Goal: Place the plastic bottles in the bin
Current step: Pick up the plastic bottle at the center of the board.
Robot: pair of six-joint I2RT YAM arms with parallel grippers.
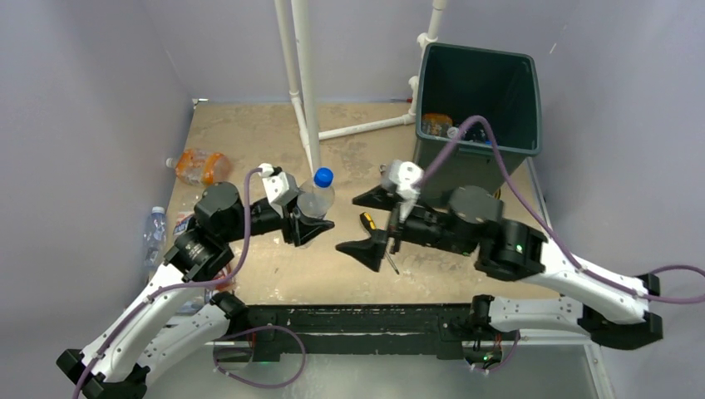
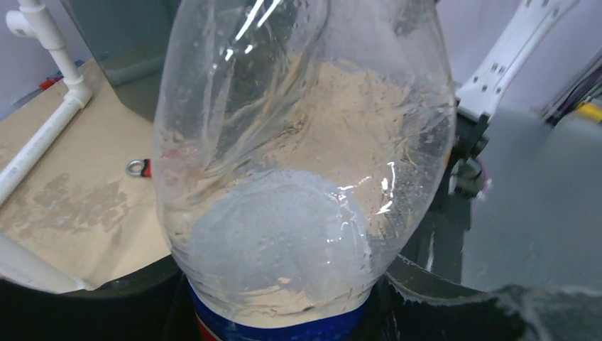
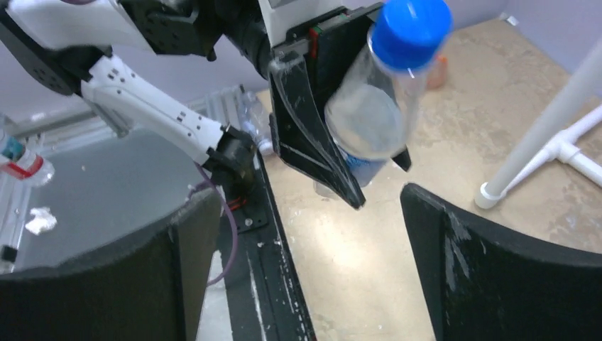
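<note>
**Arms reach in from the near edge, one bottle between them**

Nearest me, both arms stretch from their bases toward mid-table. The left gripper (image 1: pixel 309 220) is clenched on the lower body of a clear blue-capped bottle (image 1: pixel 317 198), holding it upright off the table. Just to its right the right gripper (image 1: pixel 347 224) gapes wide, released and holding nothing, with a yellow-and-black screwdriver (image 1: pixel 367 223) lying below it. Farther off on the left lie an orange bottle (image 1: pixel 202 165) and a clear one (image 1: pixel 155 233), both yet to be collected. The white pipe frame (image 1: pixel 303 83) rises right behind the held bottle. The bin (image 1: pixel 499 91) stands at the far right, with a few bottles (image 1: pixel 436 125) already inside.

To my eye a handover to the right gripper comes next. The thin wall looks soft, so a firm, even squeeze suits it. The path should lead into the open right jaws, rise above the thick rim, and end with a release well over the opening.
</note>
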